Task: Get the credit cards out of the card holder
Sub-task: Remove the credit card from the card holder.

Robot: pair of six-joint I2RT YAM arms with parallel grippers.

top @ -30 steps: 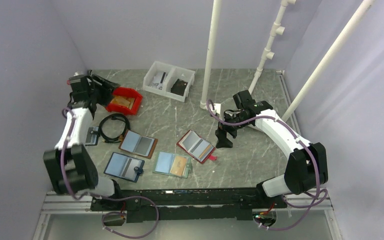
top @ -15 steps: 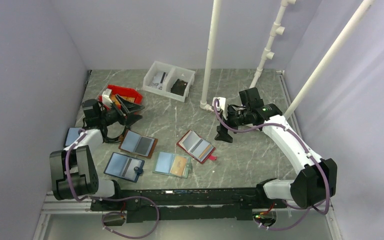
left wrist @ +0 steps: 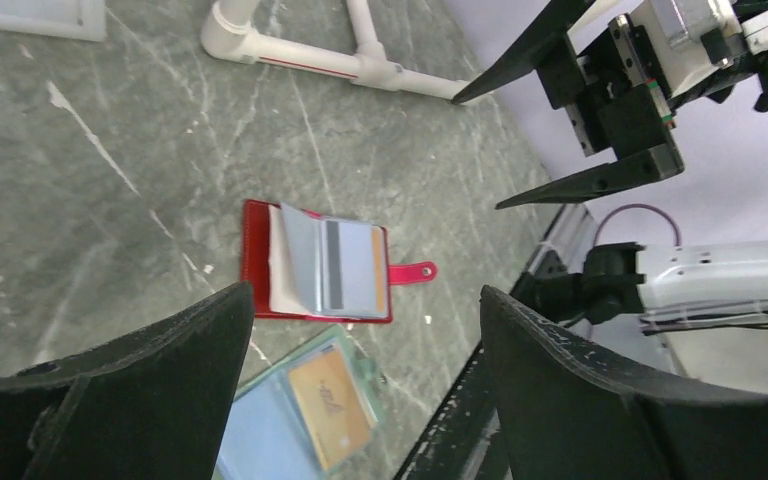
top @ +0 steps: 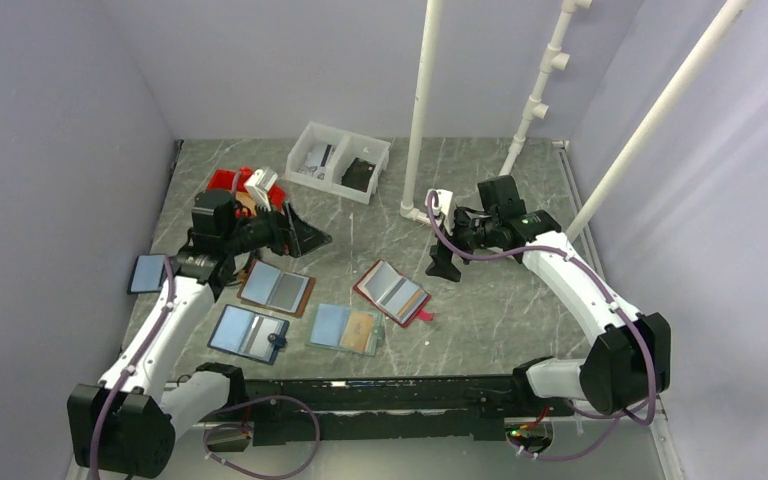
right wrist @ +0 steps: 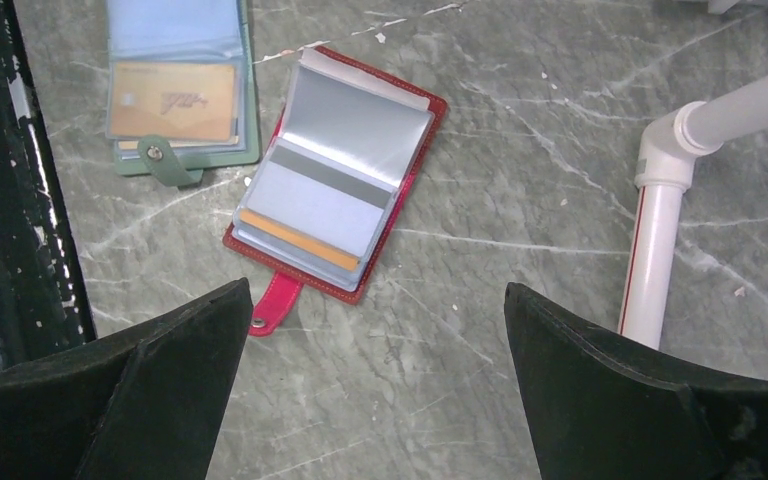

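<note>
Red card holder (left wrist: 256, 258) open, credit cards (right wrist: 310, 210) inside; left end effector (left wrist: 365, 292), right end effector (right wrist: 377, 288) wide, empty.

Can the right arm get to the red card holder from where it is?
Probably yes: the right gripper hangs open just beside the card holder, and nothing lies between them.

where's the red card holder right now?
Top view: the red card holder lies open on the table near centre, just right of the teal holder and below-left of the right gripper, touched by neither arm.
</note>
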